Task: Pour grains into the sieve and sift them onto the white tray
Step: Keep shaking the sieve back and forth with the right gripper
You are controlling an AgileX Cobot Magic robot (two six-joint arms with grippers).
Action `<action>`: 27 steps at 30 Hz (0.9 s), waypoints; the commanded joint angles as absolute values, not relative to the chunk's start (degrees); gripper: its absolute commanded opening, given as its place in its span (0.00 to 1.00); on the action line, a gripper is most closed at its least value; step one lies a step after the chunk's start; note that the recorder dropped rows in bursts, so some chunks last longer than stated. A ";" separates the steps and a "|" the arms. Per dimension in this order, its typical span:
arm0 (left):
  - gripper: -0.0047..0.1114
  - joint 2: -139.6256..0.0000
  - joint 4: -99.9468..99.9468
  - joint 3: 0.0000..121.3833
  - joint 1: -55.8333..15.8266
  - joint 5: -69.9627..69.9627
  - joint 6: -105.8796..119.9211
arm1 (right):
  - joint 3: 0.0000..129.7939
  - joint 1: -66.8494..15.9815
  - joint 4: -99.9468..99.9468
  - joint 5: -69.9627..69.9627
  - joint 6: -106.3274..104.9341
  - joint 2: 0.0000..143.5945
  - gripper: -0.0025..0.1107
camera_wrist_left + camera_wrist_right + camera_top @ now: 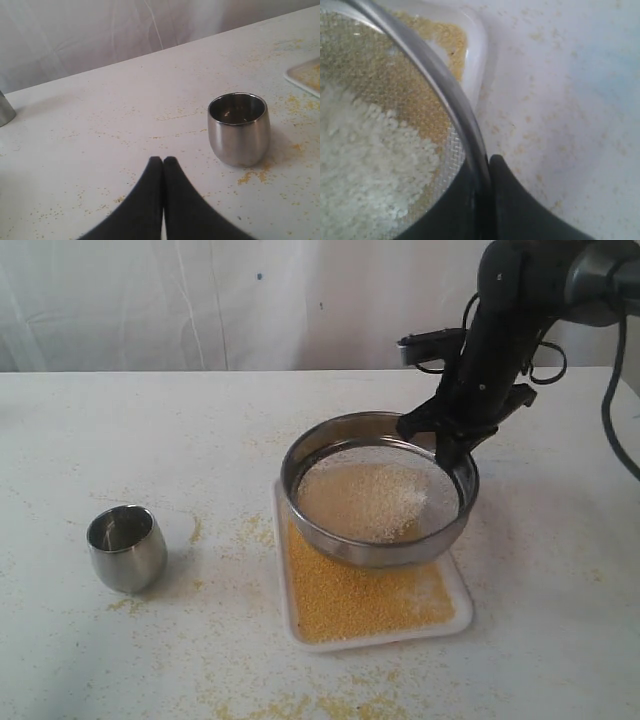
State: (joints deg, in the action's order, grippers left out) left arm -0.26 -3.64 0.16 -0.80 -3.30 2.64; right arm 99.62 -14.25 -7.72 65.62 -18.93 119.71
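The round steel sieve [378, 490] hangs tilted over the white tray [455, 612], its near edge lower. Pale whitish grains [360, 498] lie on its mesh; fine yellow grains [350, 600] cover the tray below. My right gripper [452, 445] is shut on the sieve's far right rim, one finger inside and one outside. In the right wrist view the steel rim [447, 85] runs between the black fingers [515, 205], with whitish grains [365, 165] on the mesh and the tray corner [475, 50] beyond. My left gripper [163, 160] is shut and empty, held level well above the table.
A small rounded steel cup [126, 546] stands upright and empty at the left, also in the left wrist view [238, 129]. Yellow grains are scattered over the white table [250, 700] around the tray and cup. A tray corner [306, 76] shows at the edge.
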 commanded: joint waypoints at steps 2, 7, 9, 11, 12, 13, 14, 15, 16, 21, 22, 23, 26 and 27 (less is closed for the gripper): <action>0.04 0.00 -3.28 0.00 -0.64 -3.06 2.60 | 99.83 -14.55 -3.45 63.18 -10.01 118.19 0.02; 0.04 0.00 -3.28 0.00 -0.64 -3.06 2.60 | 99.95 -14.98 -23.75 69.96 -42.86 117.84 0.02; 0.04 0.00 -3.28 0.00 -0.64 -3.06 2.60 | 99.87 -15.20 -21.85 69.96 -42.40 117.54 0.02; 0.04 0.00 -3.28 0.00 -0.64 -3.06 2.60 | 99.87 -14.96 -9.77 60.46 -16.76 117.15 0.02; 0.04 0.00 -3.28 0.00 -0.64 -3.06 2.60 | 99.87 -14.93 -5.31 58.95 -4.48 117.03 0.02; 0.04 0.00 -3.28 0.00 -0.64 -3.06 2.60 | 99.87 -14.93 -5.18 59.53 -3.78 117.03 0.02; 0.04 0.00 -3.28 0.00 -0.64 -3.06 2.60 | 99.87 -14.93 -9.58 62.68 -13.95 117.03 0.02; 0.04 0.00 -3.28 0.00 -0.64 -3.06 2.60 | 99.87 -15.09 -16.84 68.33 -28.89 117.16 0.02; 0.04 0.00 -3.28 0.00 -0.64 -3.06 2.60 | 99.87 -15.34 -21.46 69.96 -39.44 117.17 0.02; 0.04 0.00 -3.28 0.00 -0.64 -3.06 2.60 | 99.87 -14.65 -1.69 61.50 -2.75 116.87 0.02; 0.04 0.00 -3.28 0.00 -0.64 -3.06 2.60 | 99.87 -14.62 -3.99 63.20 -5.95 116.87 0.02; 0.04 0.00 -3.28 0.00 -0.64 -3.06 2.60 | 99.87 -14.62 -10.09 67.35 -18.92 116.87 0.02; 0.04 0.00 -3.28 0.00 -0.64 -3.06 2.60 | 99.87 -15.33 -19.30 69.96 -39.70 116.87 0.02; 0.04 0.00 -3.28 0.00 -0.64 -3.06 2.60 | 99.87 -15.33 -13.17 67.49 -30.49 116.52 0.02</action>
State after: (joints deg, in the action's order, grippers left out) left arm -0.26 -3.64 0.16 -0.80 -3.30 2.64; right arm 99.66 -14.51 -13.45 67.27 -31.68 117.95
